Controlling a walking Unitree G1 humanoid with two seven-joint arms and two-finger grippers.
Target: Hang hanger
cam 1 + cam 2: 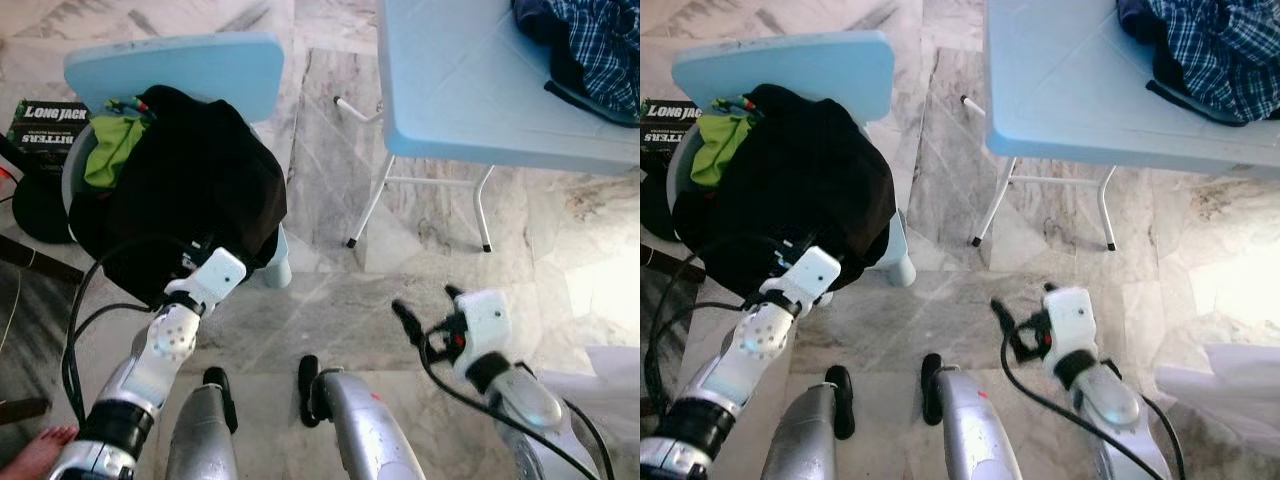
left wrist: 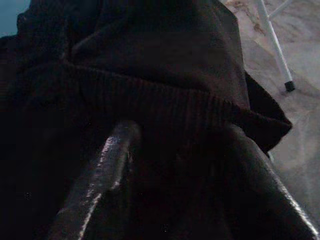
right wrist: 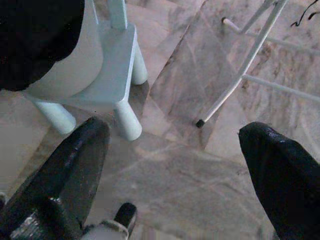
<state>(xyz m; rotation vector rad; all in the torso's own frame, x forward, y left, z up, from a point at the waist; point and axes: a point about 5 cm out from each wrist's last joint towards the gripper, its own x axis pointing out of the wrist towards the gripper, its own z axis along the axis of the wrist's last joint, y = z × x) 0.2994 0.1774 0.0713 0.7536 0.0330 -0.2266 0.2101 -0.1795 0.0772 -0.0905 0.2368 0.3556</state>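
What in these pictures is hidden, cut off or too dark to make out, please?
- Left gripper: in the eye views its fingers are hard to make out against the black garment.
- Basket contents: covered by that garment and a green cloth; no hanger can be made out.
- Plaid shirt: cut off by the frame's edge.
- Black box: partly hidden by the chair.

A pale blue chair [image 1: 215,62] is seen on the marble floor [image 1: 330,130], piled with a black garment [image 1: 205,175] and a green cloth [image 1: 112,148]. Beside it, a pale blue desk [image 1: 450,90] is stood on white legs, with a plaid shirt [image 1: 600,50] heaped at its far corner.
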